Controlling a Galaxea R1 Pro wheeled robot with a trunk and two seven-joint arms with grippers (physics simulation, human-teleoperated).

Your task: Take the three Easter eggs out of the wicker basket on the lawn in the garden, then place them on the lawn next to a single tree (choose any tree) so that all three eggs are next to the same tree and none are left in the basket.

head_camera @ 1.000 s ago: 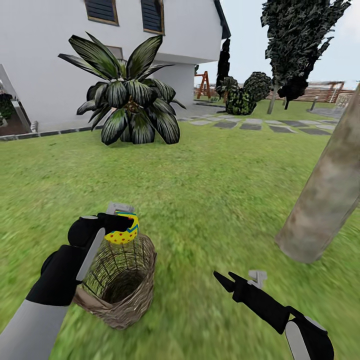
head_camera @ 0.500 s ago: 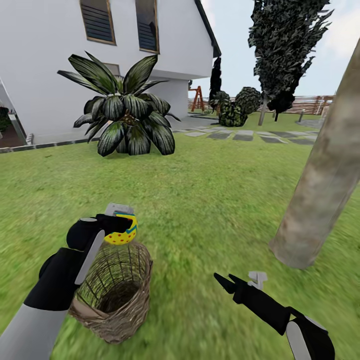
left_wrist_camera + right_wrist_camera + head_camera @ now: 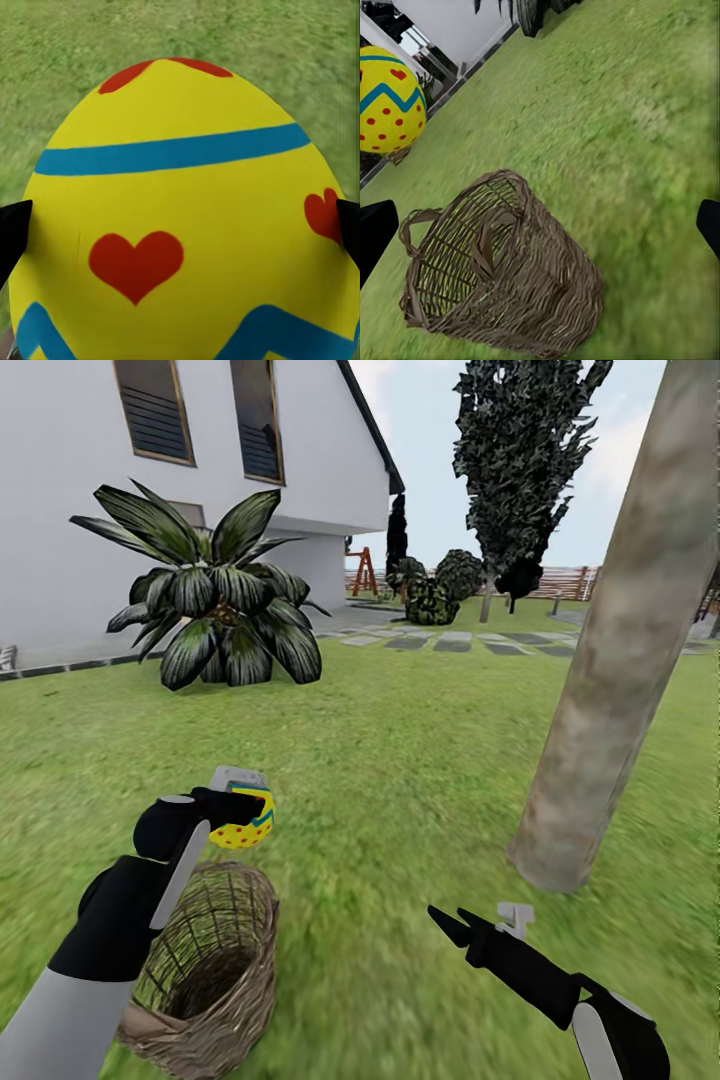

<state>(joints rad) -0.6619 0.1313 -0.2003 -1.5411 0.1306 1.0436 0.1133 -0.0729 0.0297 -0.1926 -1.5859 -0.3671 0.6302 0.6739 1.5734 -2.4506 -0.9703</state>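
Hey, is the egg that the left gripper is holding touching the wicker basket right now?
Apart. In the right wrist view, the egg hangs above the wicker basket with grass showing between them. The left gripper has it clamped.

I'm looking out at a white house (image 3: 90, 550) with two dark louvred windows (image 3: 155, 415) and a broad dark-fronded palm (image 3: 215, 610) in front of it. Grey stone paving slabs (image 3: 455, 644) run past the house corner towards round shrubs (image 3: 440, 585), a tall black conifer (image 3: 520, 450), a red-brown playset (image 3: 362, 572) and a slatted wooden fence (image 3: 570, 582). The sky (image 3: 425, 480) is pale and hazy, daylight flat.
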